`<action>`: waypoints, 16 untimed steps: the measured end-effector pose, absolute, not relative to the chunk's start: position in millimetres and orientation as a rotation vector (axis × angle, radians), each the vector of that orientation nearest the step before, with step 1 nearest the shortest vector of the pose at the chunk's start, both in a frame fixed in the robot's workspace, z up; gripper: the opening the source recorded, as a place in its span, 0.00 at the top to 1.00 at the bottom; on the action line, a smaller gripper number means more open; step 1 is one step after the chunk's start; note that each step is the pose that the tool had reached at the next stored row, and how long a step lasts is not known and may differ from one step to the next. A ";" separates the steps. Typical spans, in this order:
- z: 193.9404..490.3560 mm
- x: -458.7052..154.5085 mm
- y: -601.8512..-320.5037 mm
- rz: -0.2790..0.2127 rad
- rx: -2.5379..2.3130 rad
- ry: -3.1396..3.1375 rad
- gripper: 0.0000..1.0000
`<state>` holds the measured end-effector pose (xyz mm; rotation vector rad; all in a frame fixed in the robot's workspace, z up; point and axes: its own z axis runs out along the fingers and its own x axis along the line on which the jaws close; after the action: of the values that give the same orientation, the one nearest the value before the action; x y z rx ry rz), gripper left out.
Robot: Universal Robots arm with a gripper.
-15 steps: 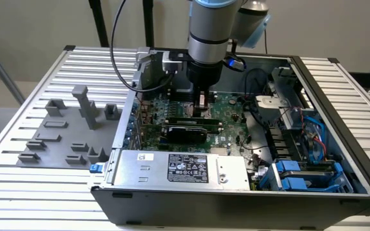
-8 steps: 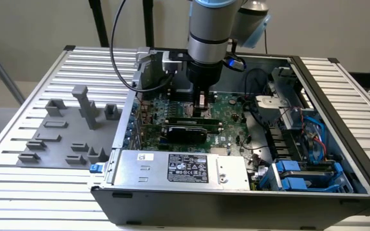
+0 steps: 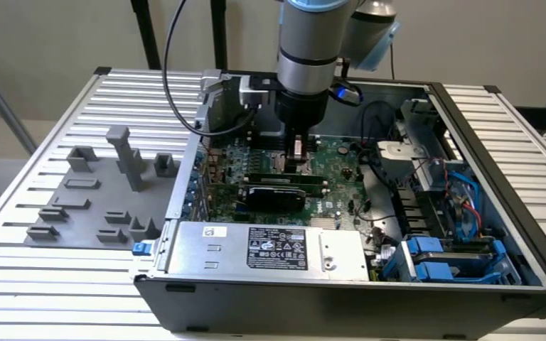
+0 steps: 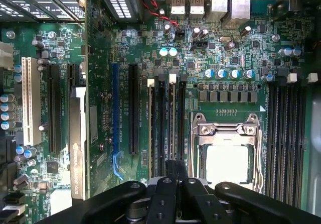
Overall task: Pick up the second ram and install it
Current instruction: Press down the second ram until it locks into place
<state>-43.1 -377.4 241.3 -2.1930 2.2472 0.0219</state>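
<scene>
Though lowered well inside the open computer case (image 3: 349, 302), hangs with the hand (image 3: 297, 162) straight above the memory slots (image 4: 161, 128) near the middle of the motherboard (image 3: 340, 160). Looks clenched on the second ram (image 4: 173, 128), pinching its top edge to hold the thin stick upright and square to its slot. Stands edge-on along that slot, just beside another pale stick (image 4: 150, 128). Fully seated or not: cannot tell. Gray holder blocks (image 3: 126, 160) on the surface (image 3: 55, 291), well apart toward the exterior view's left.
</scene>
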 end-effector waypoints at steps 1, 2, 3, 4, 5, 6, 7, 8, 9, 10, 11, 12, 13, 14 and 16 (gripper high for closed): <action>240.5 -43.1 -376.9 0.022 -2.193 2.247 1.00; 239.4 -43.1 -376.4 0.022 -2.193 2.247 1.00; 238.2 -43.0 -375.9 0.022 -2.193 2.247 1.00; 237.1 -43.0 -375.7 0.022 -2.193 2.247 1.00; 235.9 -43.0 -375.5 0.022 -2.193 2.247 1.00; 234.5 -43.0 -375.3 0.022 -2.193 2.247 1.00; 233.4 -43.0 -375.3 0.022 -2.193 2.248 1.00; 232.0 -43.0 -375.2 0.022 -2.193 2.248 1.00; 230.8 -43.0 -375.2 0.022 -2.193 2.248 1.00; 229.7 -43.1 -375.2 0.021 -2.193 2.248 1.00; 228.5 -43.1 -375.3 0.021 -2.194 2.249 1.00; 227.1 -43.1 -375.2 0.021 -2.193 2.248 1.00; 226.0 -43.1 -375.2 0.022 -2.193 2.249 1.00; 225.3 -43.1 -375.1 0.022 -2.193 2.248 1.00; 225.8 -43.1 -375.2 0.022 -2.192 2.248 1.00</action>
<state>-43.1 -375.2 225.8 -2.1923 2.2482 0.0218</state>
